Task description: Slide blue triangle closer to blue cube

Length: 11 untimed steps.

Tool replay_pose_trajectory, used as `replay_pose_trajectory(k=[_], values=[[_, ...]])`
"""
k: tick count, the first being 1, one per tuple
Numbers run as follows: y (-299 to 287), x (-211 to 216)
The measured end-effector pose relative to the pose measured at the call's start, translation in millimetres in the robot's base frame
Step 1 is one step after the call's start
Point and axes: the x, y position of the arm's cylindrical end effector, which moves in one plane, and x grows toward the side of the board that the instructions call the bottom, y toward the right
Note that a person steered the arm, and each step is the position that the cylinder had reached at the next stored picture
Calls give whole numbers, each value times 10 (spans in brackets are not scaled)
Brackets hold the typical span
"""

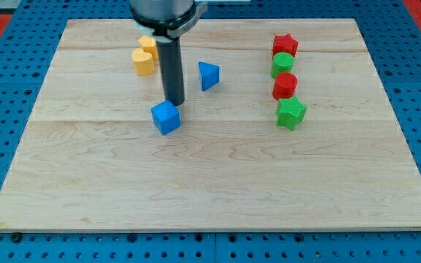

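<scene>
The blue triangle [208, 75] lies on the wooden board [210, 168], in the upper middle of the view. The blue cube [166, 117] lies below and to the left of it, a short gap away. My tip [174, 101] stands between the two, right at the cube's upper right edge and to the lower left of the triangle. I cannot tell if the tip touches the cube. The rod rises to the view's top and hides a strip of board behind it.
Two yellow blocks [145, 57] sit close together left of the rod. At the view's right a column runs downward: red star [285, 45], green round block [283, 64], red round block [285, 85], green star [291, 112]. A blue pegboard [6, 88] surrounds the board.
</scene>
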Motion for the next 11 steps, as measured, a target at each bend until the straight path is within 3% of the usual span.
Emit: replay_pose_trajectory(k=[1,3,5,6,7,9,10,11], values=[[-27,27],[811,-41],[1208,-776],[482,-942],[317,-903],[667,-568],[791,-625],[357,-348]])
